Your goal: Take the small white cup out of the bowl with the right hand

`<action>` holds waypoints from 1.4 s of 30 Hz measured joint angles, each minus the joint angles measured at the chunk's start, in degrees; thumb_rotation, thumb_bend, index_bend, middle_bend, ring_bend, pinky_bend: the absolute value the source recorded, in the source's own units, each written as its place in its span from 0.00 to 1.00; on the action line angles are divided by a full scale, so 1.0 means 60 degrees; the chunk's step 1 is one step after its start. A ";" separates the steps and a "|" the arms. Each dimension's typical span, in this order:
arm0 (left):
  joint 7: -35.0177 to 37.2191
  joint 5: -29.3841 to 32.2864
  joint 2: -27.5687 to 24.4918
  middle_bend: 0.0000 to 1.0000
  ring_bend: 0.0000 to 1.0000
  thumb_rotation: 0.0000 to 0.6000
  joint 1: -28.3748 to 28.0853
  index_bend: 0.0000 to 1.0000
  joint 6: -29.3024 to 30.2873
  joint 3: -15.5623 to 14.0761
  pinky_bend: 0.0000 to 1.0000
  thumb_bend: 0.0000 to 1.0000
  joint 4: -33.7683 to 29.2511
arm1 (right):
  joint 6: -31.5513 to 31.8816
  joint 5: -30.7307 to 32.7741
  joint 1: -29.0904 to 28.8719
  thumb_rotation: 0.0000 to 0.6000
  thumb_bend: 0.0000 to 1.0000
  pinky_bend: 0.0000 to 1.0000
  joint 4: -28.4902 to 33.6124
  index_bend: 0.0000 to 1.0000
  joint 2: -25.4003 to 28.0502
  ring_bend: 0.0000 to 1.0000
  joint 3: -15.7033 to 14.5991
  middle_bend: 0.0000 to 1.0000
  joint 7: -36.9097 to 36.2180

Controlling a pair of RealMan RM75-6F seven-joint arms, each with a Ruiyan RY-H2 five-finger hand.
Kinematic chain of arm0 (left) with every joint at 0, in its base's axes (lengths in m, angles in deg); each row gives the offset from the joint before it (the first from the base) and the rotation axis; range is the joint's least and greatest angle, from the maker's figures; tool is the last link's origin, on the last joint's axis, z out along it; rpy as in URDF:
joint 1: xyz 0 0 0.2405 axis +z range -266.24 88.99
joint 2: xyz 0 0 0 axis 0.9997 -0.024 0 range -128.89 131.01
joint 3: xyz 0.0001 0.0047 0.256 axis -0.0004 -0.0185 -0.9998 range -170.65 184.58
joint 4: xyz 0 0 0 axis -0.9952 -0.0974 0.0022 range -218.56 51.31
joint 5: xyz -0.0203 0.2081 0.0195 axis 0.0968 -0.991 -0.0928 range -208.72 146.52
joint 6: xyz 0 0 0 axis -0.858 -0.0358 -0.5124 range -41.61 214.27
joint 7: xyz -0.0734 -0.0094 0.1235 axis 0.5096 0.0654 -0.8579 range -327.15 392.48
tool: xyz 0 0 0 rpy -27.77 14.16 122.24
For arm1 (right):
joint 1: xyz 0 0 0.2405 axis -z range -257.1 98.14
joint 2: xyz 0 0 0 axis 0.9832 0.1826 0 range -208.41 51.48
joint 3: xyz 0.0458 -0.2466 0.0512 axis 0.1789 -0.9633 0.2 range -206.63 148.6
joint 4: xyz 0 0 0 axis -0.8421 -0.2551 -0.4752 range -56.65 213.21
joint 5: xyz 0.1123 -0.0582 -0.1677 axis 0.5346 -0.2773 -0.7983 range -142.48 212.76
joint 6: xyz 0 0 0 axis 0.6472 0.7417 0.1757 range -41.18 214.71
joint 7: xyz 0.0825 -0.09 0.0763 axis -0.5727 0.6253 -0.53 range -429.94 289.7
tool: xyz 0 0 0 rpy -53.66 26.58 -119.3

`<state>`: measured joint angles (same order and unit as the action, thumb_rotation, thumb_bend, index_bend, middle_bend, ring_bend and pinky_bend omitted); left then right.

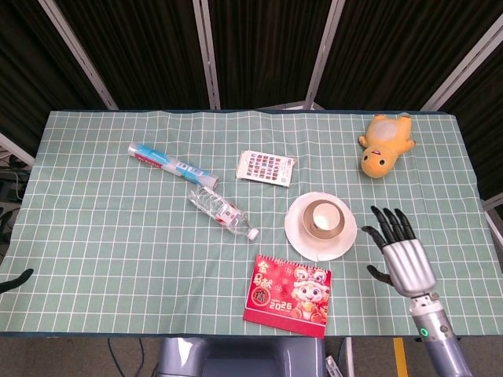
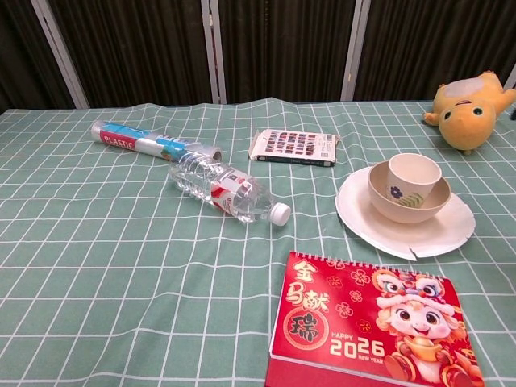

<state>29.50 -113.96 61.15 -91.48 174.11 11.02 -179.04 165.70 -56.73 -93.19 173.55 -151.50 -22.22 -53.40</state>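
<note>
Your right hand (image 1: 405,255) hovers above the cloth just right of the white plate (image 1: 299,236), fingers spread and straight, palm down, holding nothing. Your left hand (image 1: 16,279) shows only as a dark fingertip at the left edge of the head view, so you cannot tell how it is set. Only a dark fingertip of your right hand appears in the chest view, at its right edge.

The small white cup (image 2: 414,175) stands upright inside the bowl (image 2: 403,203), and the bowl sits on the plate, right of centre on the table.

The table is covered by a green cloth with a white grid (image 1: 102,228), slightly creased along its far edge. On it, a red 2026 calendar (image 2: 367,322) lies near you, just in front of the plate. A clear water bottle (image 2: 228,193) lies on its side left of the plate, cap pointing right and near. Beyond it lies a rolled plastic pack (image 2: 145,143), and a flat card box (image 2: 293,147) lies far centre. A yellow plush toy (image 1: 383,143) rests at the far right.

Behind the table hang dark ribbed curtains crossed by pale metal bars (image 1: 207,51).
</note>
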 measured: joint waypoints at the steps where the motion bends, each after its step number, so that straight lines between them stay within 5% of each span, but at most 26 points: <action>1: 0.0037 -0.0003 -0.0007 0.00 0.00 1.00 -0.0003 0.00 -0.0009 0.0001 0.00 0.00 0.0010 | -0.0140 0.0097 -0.0164 1.00 0.11 0.00 -0.0030 0.35 -0.0182 0.00 0.0104 0.00 0.0118; 13: 0.0237 -0.0003 -0.0039 0.00 0.00 1.00 -0.0063 0.00 -0.0104 0.0038 0.00 0.00 0.0042 | -0.1507 0.1739 -0.1602 1.00 0.16 0.00 -0.0856 0.41 -0.2028 0.00 0.1046 0.00 0.1408; 33: 0.0544 0.0095 -0.0118 0.00 0.00 1.00 -0.0090 0.00 -0.0177 0.0096 0.00 0.00 0.0077 | -0.2142 0.2917 -0.2355 1.00 0.25 0.00 -0.2588 0.51 -0.3254 0.00 0.0998 0.01 0.1496; 42: 0.0499 0.0071 -0.0118 0.00 0.00 1.00 -0.0103 0.00 -0.0194 0.0080 0.00 0.00 0.0034 | -0.2133 0.2993 -0.2468 1.00 0.42 0.00 -0.3045 0.58 -0.3507 0.00 0.0900 0.05 0.1177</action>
<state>32.49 -113.53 60.45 -92.10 172.94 11.50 -178.84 152.90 -38.77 -108.00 155.28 -172.54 -16.82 -46.33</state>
